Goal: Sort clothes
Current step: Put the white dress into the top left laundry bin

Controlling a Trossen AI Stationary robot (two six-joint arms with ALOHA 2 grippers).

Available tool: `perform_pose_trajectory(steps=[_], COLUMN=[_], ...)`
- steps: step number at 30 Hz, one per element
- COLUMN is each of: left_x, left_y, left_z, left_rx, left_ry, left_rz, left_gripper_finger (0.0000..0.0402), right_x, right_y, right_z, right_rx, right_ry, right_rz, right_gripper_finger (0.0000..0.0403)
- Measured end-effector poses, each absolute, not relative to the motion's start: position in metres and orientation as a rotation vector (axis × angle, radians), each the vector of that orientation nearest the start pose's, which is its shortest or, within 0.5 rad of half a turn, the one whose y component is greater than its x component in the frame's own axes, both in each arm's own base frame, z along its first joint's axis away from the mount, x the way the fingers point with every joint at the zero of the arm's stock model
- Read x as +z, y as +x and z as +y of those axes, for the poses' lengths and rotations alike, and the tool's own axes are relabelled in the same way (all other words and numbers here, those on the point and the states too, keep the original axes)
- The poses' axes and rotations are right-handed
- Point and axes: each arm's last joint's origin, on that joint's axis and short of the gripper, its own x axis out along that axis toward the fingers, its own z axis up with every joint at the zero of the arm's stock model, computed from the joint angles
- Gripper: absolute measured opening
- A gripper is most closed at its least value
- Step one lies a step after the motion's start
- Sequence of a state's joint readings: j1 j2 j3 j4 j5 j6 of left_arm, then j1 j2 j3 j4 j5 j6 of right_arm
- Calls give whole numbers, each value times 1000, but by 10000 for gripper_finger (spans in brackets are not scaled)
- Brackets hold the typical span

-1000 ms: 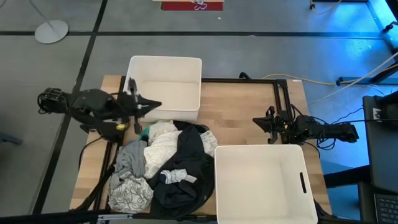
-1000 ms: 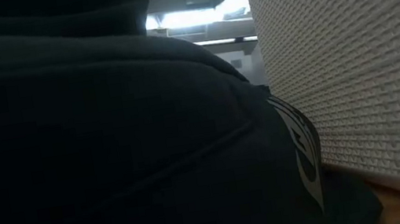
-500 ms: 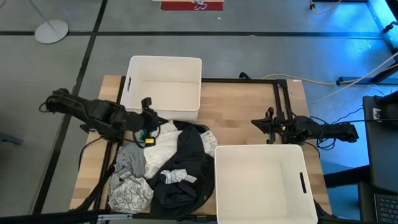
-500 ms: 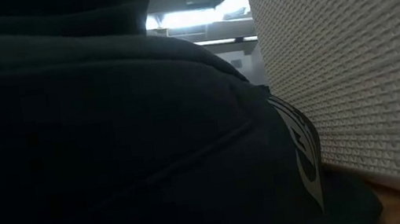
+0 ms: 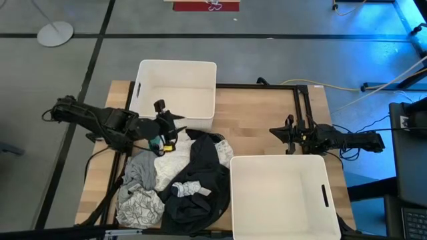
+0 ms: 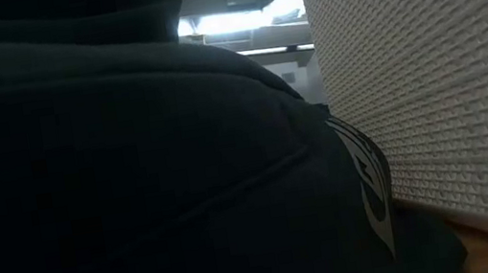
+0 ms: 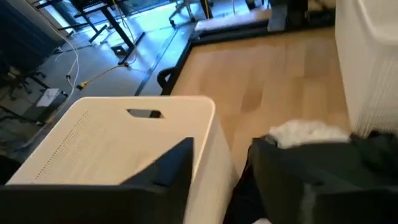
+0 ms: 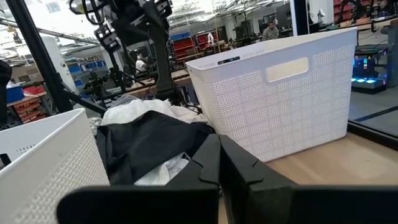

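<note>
We see the clothes (image 5: 175, 179) heaped at lower left of the worktop (image 5: 257, 123) — soft, light, floppy. Left tool (image 5: 167, 129), fingers partly open, hovers over the heap's upper edge; we would pinch a raised fold. Right tool (image 5: 275, 131) waits, fingers together.

Left end effector (image 5: 167, 127) outstretched, fingers parted; right end effector (image 5: 283, 131) resting, fingers together.

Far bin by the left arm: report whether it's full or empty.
Empty: the high view shows the far bin's bare white floor, with the clothes piled on the table beside it.
</note>
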State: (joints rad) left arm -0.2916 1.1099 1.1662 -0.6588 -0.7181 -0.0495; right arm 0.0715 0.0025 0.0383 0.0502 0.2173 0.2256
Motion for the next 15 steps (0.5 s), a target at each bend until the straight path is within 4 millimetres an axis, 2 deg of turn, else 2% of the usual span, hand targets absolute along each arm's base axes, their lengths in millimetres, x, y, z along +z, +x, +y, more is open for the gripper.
perform_pose_trajectory(steps=[4, 8, 15], left_x=[370, 372, 360], left_y=[213, 212, 206], left_z=[-45, -46, -49], left_rx=[435, 385, 290], left_ry=[175, 122, -69], left_rz=[491, 492, 626], left_gripper_finger=[232, 272, 289], right_x=[181, 181, 181], right_y=[95, 95, 95], right_z=[1, 1, 1], right_rx=[-135, -135, -135], right_ry=[237, 238, 238], right_rz=[-101, -101, -102], right_gripper_finger=[3, 3, 3])
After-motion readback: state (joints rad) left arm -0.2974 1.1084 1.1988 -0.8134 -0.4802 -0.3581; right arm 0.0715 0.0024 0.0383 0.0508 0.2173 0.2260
